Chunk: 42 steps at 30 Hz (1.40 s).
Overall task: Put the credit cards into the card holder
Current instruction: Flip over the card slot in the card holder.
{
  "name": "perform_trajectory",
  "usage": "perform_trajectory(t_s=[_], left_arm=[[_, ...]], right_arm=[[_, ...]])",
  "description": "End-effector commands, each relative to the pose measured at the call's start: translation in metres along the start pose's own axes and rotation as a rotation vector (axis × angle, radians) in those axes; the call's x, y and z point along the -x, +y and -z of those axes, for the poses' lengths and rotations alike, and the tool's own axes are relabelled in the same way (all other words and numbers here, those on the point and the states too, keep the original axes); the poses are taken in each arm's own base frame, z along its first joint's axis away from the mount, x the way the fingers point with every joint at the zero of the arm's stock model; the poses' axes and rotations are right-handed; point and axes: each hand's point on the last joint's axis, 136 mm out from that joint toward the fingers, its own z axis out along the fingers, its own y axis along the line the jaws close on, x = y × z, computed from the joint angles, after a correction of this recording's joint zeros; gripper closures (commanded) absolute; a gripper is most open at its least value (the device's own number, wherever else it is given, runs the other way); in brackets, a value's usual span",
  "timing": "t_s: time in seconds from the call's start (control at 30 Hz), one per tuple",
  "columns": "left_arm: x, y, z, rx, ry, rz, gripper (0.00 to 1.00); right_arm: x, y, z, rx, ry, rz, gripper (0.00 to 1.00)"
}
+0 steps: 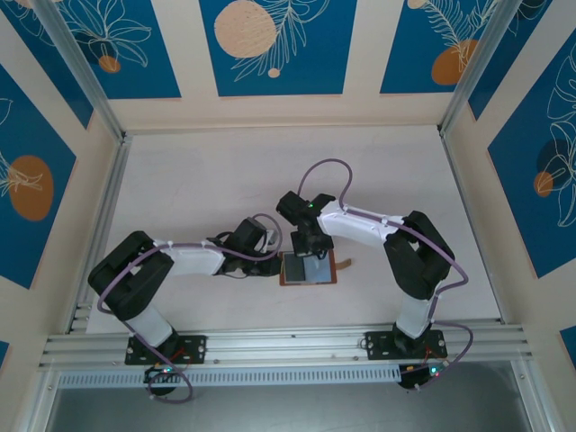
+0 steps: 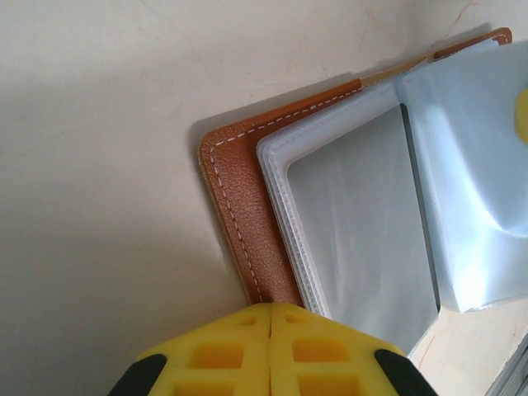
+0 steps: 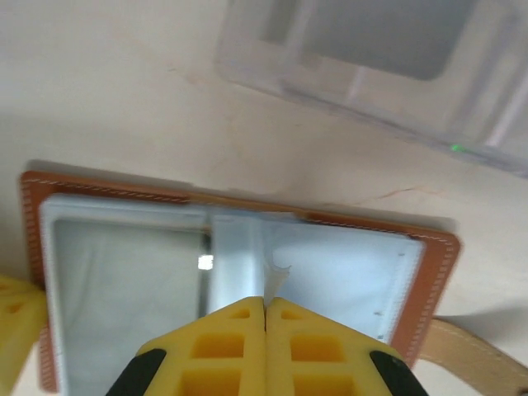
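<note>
The brown leather card holder (image 1: 307,269) lies open and flat on the table, its clear plastic sleeves facing up. A grey credit card (image 2: 363,227) sits inside the left sleeve. My left gripper (image 2: 271,310) is shut, with its tips resting on the holder's left leather edge (image 2: 247,223). My right gripper (image 3: 264,302) is shut on the thin edge of a clear sleeve (image 3: 276,276) near the holder's middle fold, and that edge stands up between the jaws. In the top view, the left gripper (image 1: 273,262) is at the holder's left edge and the right gripper (image 1: 311,253) is over its upper middle.
A clear plastic tray (image 3: 272,62) lies just beyond the holder, with a blurred grey rectangle (image 3: 371,29) in it. The holder's tan snap strap (image 3: 470,355) sticks out to the right. Metal rails (image 1: 108,207) and walls border the table.
</note>
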Motion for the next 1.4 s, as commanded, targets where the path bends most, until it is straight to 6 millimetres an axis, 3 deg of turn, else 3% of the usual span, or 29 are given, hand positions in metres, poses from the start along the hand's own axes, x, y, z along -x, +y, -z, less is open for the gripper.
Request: perform_trajectory(t_s=[0.0,0.07,0.17,0.33,0.67,1.03,1.37], left_arm=[[-0.050,0.050,-0.013,0.170,0.153,0.067,0.94],[-0.050,0.050,-0.013,0.171,0.153,0.069,0.94],[-0.051,0.051,-0.012,0.176,0.152,0.069,0.94],[-0.053,0.052,-0.012,0.176,0.154,0.072,0.94],[-0.045,0.045,0.004,0.170,0.116,0.069,0.94],[-0.024,0.028,0.057,0.202,0.027,-0.007,0.72],[-0.003,-0.012,0.071,0.095,-0.012,-0.074,0.56]], right_arm=[[-0.007,0.030,0.009,0.182,0.056,-0.011,0.89],[-0.011,0.041,0.005,0.265,0.089,-0.032,0.77],[-0.015,0.049,0.000,0.353,0.123,-0.071,0.70],[-0.017,0.050,-0.003,0.413,0.138,-0.104,0.68],[-0.013,0.026,-0.003,0.240,0.086,-0.090,0.68],[-0.004,0.008,0.011,0.208,0.019,-0.124,0.68],[-0.001,-0.034,0.043,0.067,-0.119,-0.182,0.68]])
